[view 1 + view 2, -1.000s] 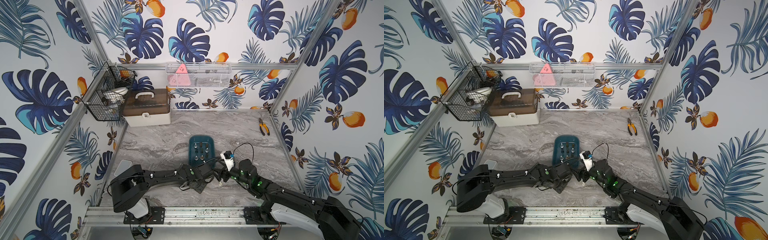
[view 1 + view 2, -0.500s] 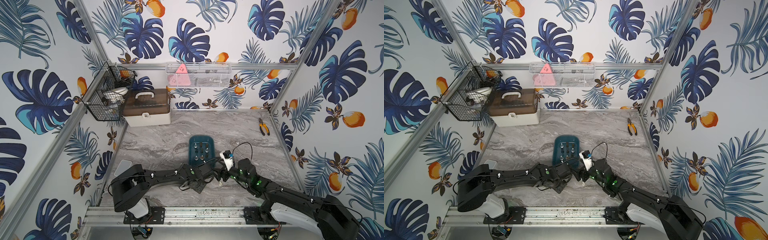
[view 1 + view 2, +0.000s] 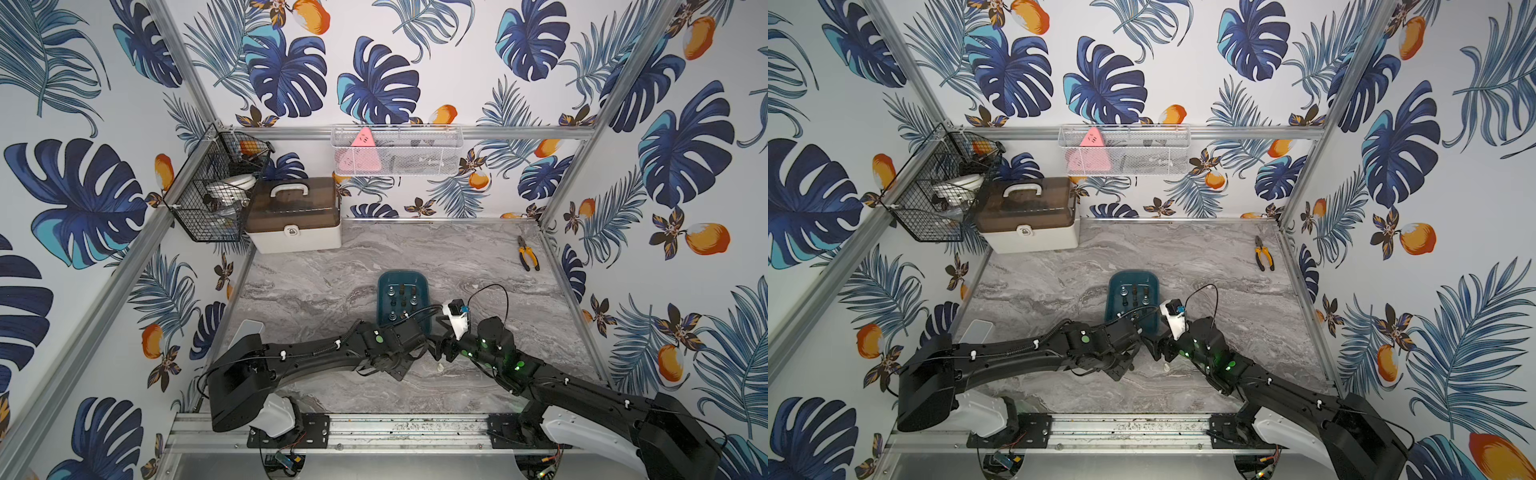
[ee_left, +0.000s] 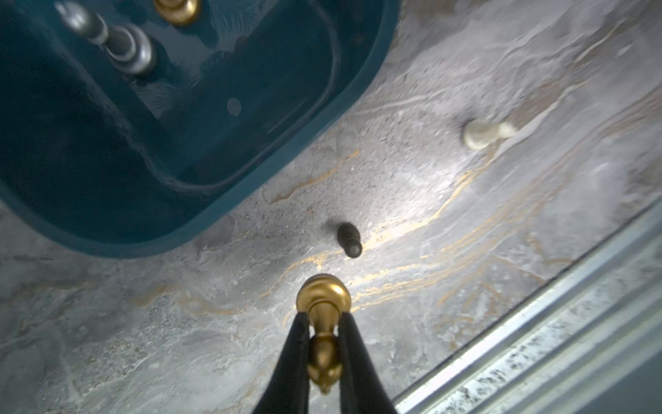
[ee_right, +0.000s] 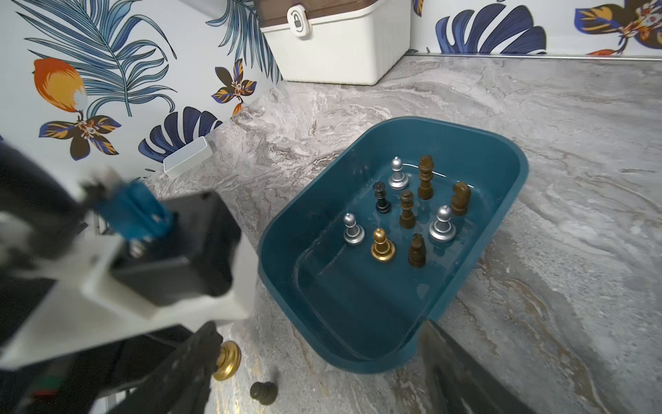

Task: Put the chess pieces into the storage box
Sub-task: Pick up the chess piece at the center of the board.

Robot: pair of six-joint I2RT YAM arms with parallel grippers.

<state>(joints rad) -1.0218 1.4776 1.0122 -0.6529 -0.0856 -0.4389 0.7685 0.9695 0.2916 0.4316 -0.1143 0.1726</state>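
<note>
Marble table [image 3: 332, 257]: we see it from above, with leafy walls [image 3: 291, 75] all round.
Storage box [image 3: 382, 291]: teal, near the middle of the table in both top views, with chess pieces [image 3: 402, 298] standing inside.
White piece [image 3: 439, 367]: it lies on the table, just in front of where our two arms meet.
Left wrist view: our left gripper [image 4: 323, 315] is closed tight on a gold piece [image 4: 323, 295], pinching its thin neck.
Dark piece [image 4: 349, 239]: it lies on its side on the table, between the gold piece and the box corner.
Right wrist view: our right gripper [image 5: 318, 328] is spread wide and holds nothing.
Inside the box: nine pieces stand up, three silver, one gold, one black and four brown.
White case [image 5: 336, 46]: it sits by the back wall, well apart from the box.
</note>
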